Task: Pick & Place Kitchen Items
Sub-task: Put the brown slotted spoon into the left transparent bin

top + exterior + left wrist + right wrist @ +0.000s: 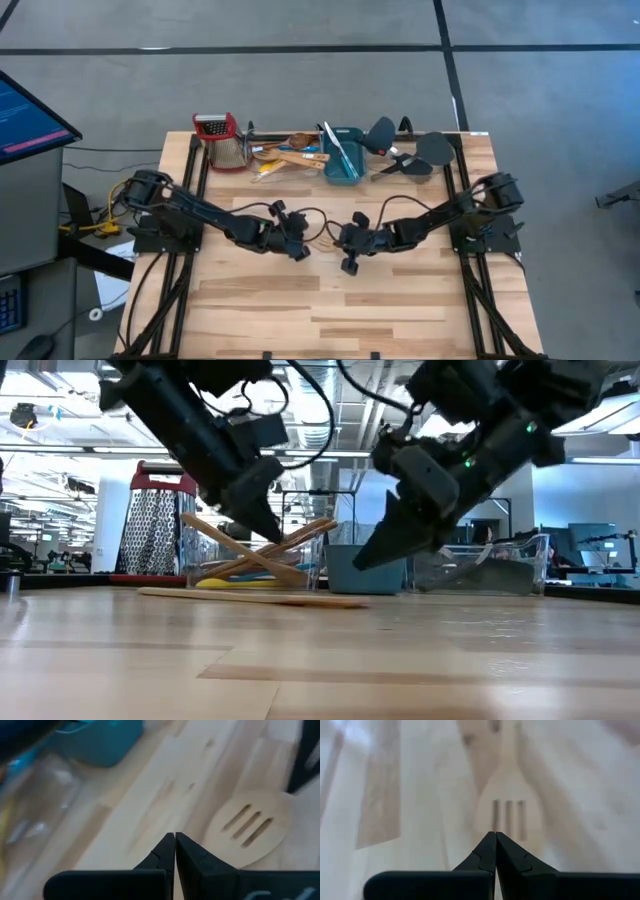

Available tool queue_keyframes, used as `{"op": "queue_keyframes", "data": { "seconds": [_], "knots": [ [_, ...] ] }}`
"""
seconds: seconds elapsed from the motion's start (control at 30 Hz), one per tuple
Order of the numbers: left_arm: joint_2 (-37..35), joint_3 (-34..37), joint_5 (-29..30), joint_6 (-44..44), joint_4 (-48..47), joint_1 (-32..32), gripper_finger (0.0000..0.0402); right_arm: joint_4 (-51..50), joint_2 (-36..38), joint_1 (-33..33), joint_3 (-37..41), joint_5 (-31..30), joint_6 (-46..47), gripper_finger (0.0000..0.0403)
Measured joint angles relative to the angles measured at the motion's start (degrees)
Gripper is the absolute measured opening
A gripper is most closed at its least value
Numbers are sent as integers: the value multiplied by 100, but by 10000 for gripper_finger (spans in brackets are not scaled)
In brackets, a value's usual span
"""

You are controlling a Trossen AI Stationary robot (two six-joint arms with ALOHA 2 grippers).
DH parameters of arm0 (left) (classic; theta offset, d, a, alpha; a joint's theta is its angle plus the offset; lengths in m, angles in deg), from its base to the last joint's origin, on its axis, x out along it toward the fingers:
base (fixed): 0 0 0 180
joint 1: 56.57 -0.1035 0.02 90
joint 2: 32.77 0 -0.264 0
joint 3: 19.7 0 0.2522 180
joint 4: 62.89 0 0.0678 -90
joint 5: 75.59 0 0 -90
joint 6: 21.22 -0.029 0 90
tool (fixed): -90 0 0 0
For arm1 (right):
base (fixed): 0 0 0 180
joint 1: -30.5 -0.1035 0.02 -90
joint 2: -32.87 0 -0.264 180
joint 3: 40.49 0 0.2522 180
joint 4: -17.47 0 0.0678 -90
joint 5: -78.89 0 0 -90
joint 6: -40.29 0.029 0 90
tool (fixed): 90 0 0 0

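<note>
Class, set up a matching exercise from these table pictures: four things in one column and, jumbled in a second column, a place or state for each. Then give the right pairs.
Things
1. slotted wooden spatula
2. teal tub
3. box grater
4. left gripper

Places or states
A. at the table's far edge, towards the left arm's side
B. fingers shut, holding nothing
C. flat on the table between the two grippers
D. at the far edge, near the middle, with utensils standing in it

Pairs: 1-C, 2-D, 3-A, 4-B

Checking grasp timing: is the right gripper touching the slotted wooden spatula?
Apart: the low view shows the right gripper hanging shut above the slotted wooden spatula lying flat.
</note>
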Motion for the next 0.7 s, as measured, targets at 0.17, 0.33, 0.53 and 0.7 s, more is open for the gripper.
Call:
{"op": "queue_keyframes", "data": {
  "seconds": [0.17, 0.33, 0.53, 0.7],
  "knots": [
    [-485, 25, 188, 9, -619, 0, 1, 294, -325, 84, -9, 387, 16, 0],
    [-1046, 314, 279, 10, -714, -7, 1, 186, -342, 82, -10, 411, 114, 0],
    [-1746, 782, 332, 58, -783, -7, 1, 176, -343, 92, -10, 221, 118, 0],
    [-2133, 1196, 332, 439, -801, 0, 1, 49, -342, 134, -10, 44, 107, 0]
  ]
}}
